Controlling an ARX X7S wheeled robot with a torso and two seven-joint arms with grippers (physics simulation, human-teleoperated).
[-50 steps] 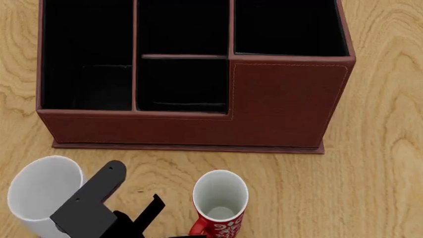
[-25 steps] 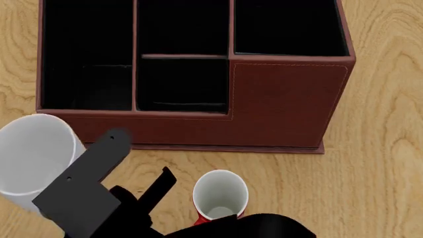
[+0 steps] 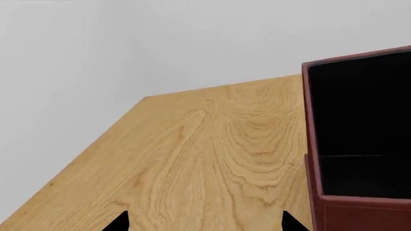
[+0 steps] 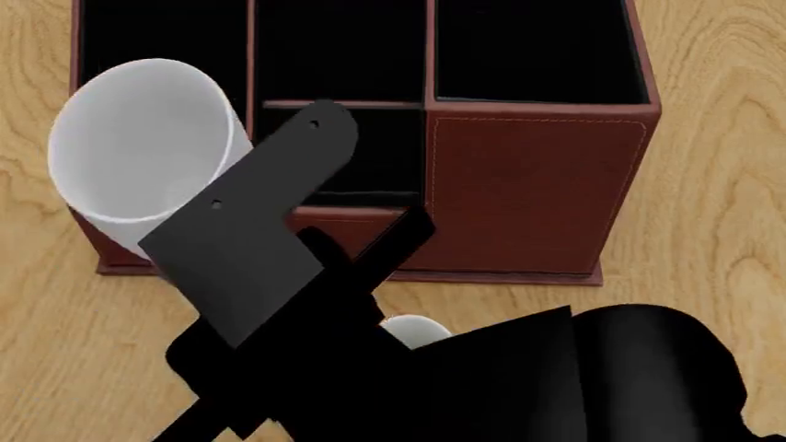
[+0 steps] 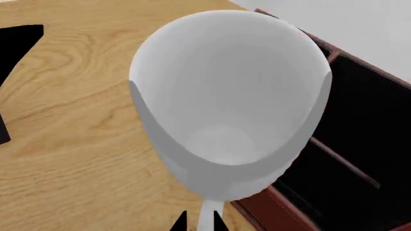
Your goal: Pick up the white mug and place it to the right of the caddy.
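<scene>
Fingers first: right fingers [image 5: 199, 222] are clamped on the white mug [image 4: 145, 152], pinching its handle in the right wrist view, so the mug rides in the air, mouth tilted toward the head camera. Left fingers [image 3: 202, 222] show only two dark tips spread apart with bare wood between them, holding nothing, parked out of the way.

Tabletop [image 4: 700, 203]: wood grain, open space right of the caddy, which looks like the drop zone.

Caddy [image 4: 535, 193]: sits mid-tabletop, taller corner section on its right.

White mug: above the caddy's left compartments, lifted high enough, I'd judge, to cross over the walls rather than go around.

Red mug [image 4: 415, 329]: only a sliver of rim shows behind the right arm, in front of the caddy.
</scene>
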